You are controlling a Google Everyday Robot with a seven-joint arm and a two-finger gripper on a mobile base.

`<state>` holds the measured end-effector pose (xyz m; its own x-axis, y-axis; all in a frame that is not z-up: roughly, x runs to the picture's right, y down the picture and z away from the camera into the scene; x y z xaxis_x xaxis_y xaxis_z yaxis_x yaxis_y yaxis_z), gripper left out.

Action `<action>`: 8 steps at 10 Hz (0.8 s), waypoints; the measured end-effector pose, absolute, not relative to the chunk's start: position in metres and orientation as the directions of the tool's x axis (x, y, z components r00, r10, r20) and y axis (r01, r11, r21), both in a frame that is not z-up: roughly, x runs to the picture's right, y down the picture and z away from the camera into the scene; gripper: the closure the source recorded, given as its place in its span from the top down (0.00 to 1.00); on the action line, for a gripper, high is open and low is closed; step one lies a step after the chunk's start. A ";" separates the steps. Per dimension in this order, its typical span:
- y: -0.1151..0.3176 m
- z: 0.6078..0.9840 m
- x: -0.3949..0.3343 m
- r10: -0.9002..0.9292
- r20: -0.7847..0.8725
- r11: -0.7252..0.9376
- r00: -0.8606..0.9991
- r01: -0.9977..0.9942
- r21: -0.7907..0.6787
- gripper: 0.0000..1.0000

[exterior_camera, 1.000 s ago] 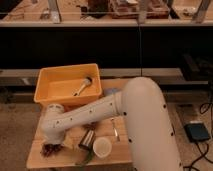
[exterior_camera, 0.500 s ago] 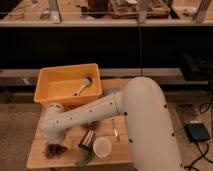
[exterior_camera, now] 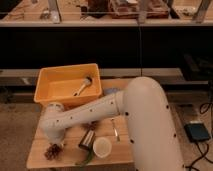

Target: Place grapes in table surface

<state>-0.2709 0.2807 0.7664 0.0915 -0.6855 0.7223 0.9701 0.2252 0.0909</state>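
The arm has been raised slightly; the grapes (exterior_camera: 52, 151) are seen lying on the desk (exterior_camera: 69, 156), at its near left corner. The pincer (exterior_camera: 55, 142) is held just over them, and its state cannot be told. The bunch is judged light and soft, best pinched gently at mid-length.

One table (exterior_camera: 70, 153) carries one of each item. At the far left is one yellow tub (exterior_camera: 59, 82) with one brush (exterior_camera: 83, 86) inside. At the near left lies one bunch of grapes (exterior_camera: 52, 151). To its right are one dark block (exterior_camera: 87, 141), one pale cup (exterior_camera: 102, 147), one green pod (exterior_camera: 86, 160) and one thin utensil (exterior_camera: 116, 131). One arm (exterior_camera: 145, 115) reaches left, and its one end effector (exterior_camera: 56, 143) is just above the grapes.
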 end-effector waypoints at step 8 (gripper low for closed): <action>0.161 0.633 -0.283 -0.728 0.686 0.268 0.010 0.924 0.272 0.00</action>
